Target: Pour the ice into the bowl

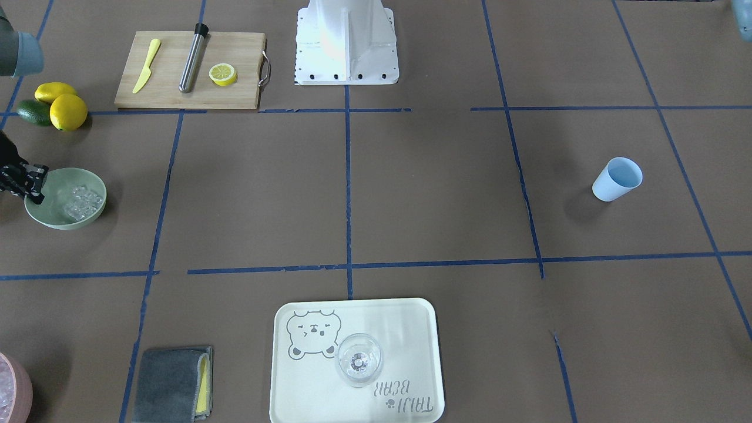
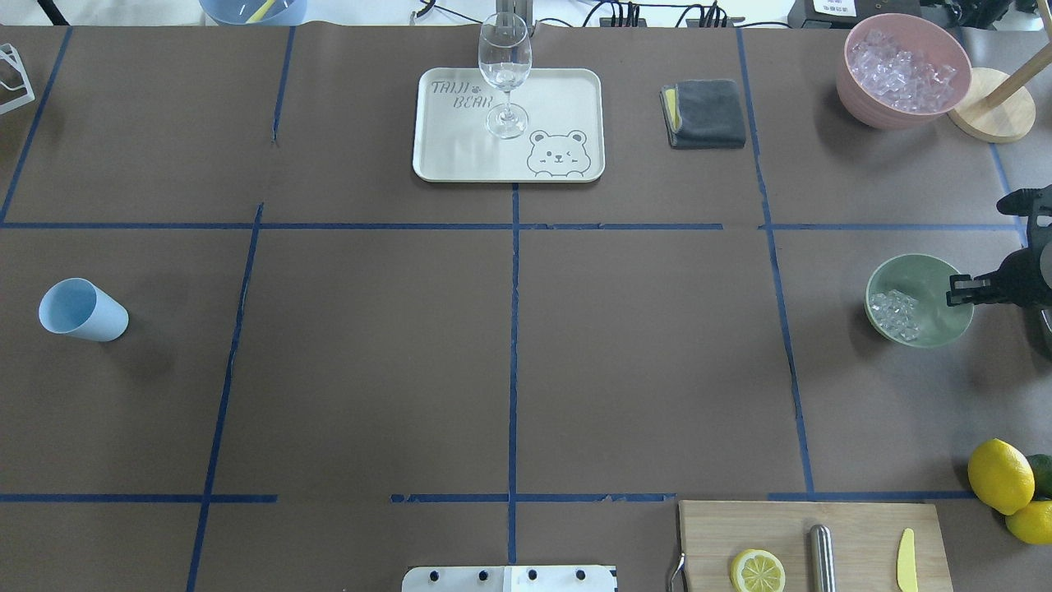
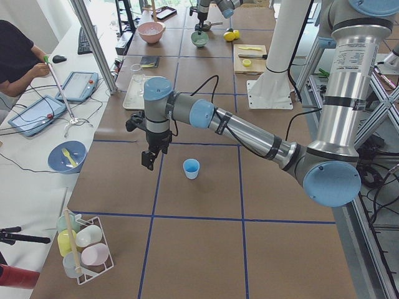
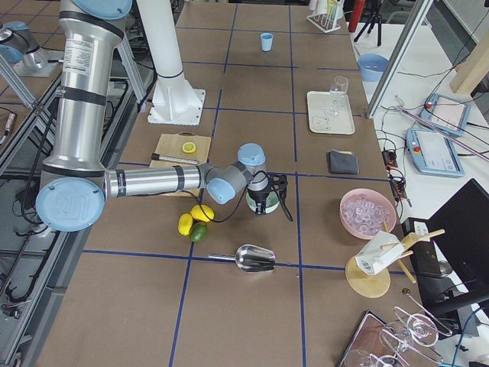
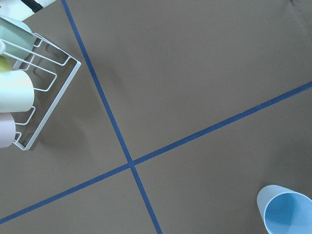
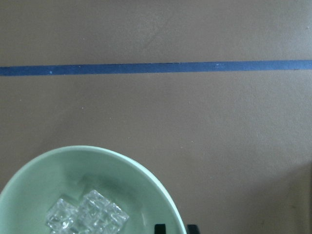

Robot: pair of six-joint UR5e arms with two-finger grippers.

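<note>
The pale mint-green bowl (image 2: 925, 279) stands upright on the table at the right. A small heap of clear ice (image 2: 894, 314) lies inside it. My right gripper (image 2: 960, 293) is at the bowl's right rim. In the right wrist view its two dark fingertips (image 6: 160, 228) stand close together astride the bowl's rim (image 6: 146, 175), with the ice (image 6: 87, 217) below. In the front view the right gripper (image 1: 34, 187) touches the bowl (image 1: 59, 182). My left gripper (image 3: 148, 163) hangs above the table near the light blue cup (image 3: 191, 168). It is open.
A pink container of ice (image 2: 902, 70) stands at the far right. A metal scoop (image 4: 256, 258) lies on the table. A tray (image 2: 567, 99) holds a clear glass (image 2: 504, 74). A grey cloth (image 2: 705, 113), lemons (image 2: 998, 475) and a cutting board (image 2: 855, 526) are nearby.
</note>
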